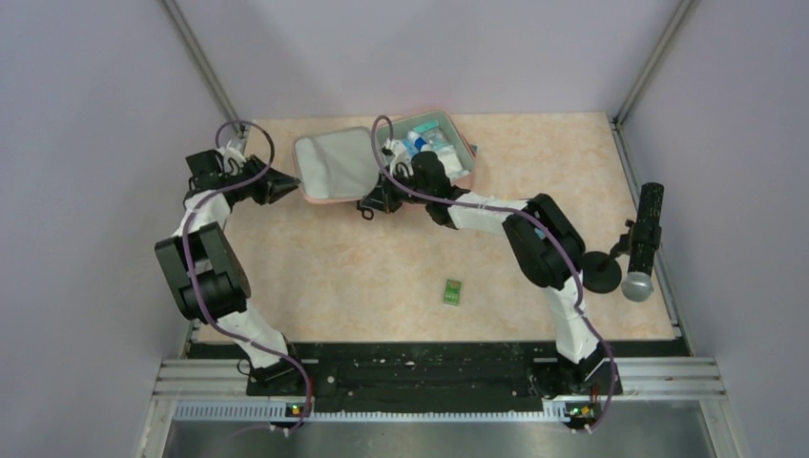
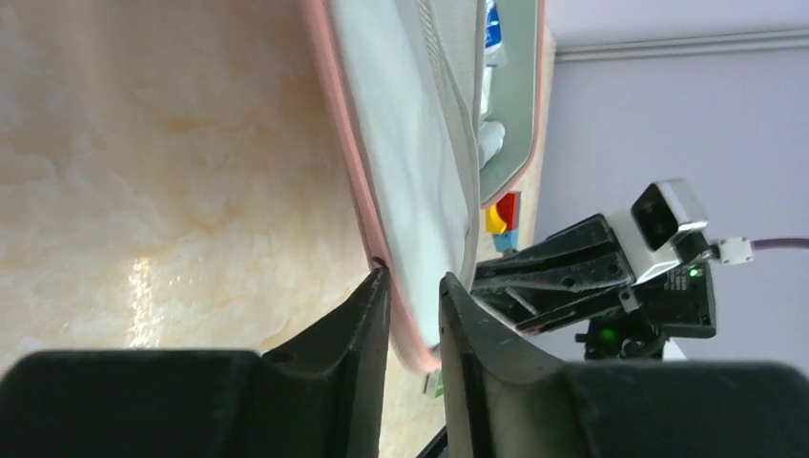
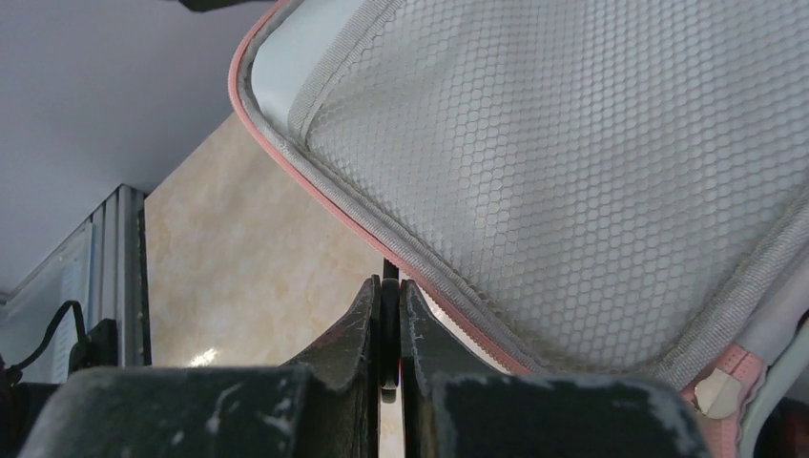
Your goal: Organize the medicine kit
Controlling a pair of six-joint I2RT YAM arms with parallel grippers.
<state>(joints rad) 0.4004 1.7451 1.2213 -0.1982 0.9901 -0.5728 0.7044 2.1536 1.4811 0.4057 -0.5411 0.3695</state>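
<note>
Top external view: the medicine kit [image 1: 334, 164] lies open at the far middle of the worktop [image 1: 382, 277]. Its bare lid half is spread to the left, and the half filled with bottles and packets is to the right. Both arms work at the lid half, so I judge the step in hand to be steadying the soft case while its zip or lid is handled.

The left claw [image 2: 412, 281] stands astride the lid's pink rim at its left edge, one finger outside on the pink and the other on the pale lining. The jaws are slightly apart, and I cannot tell whether they pinch the rim or merely bracket it. The right claw [image 3: 389, 286] is clenched at the lid's near edge, just beside the mesh pocket [image 3: 591, 172]. A thin dark tab [image 3: 389, 269], probably the zip pull, is caught between its fingers. A hold at two places on the rim would likely keep the case from sliding when the tab is drawn.

The left arm is folded, reaching far and then turning right, so its claw meets the rim low and sideways. The right arm stretches from the near right diagonally far and left, with its wrist low at the kit's near edge. A small green item [image 1: 452, 291] lies alone, well nearer than the kit.
</note>
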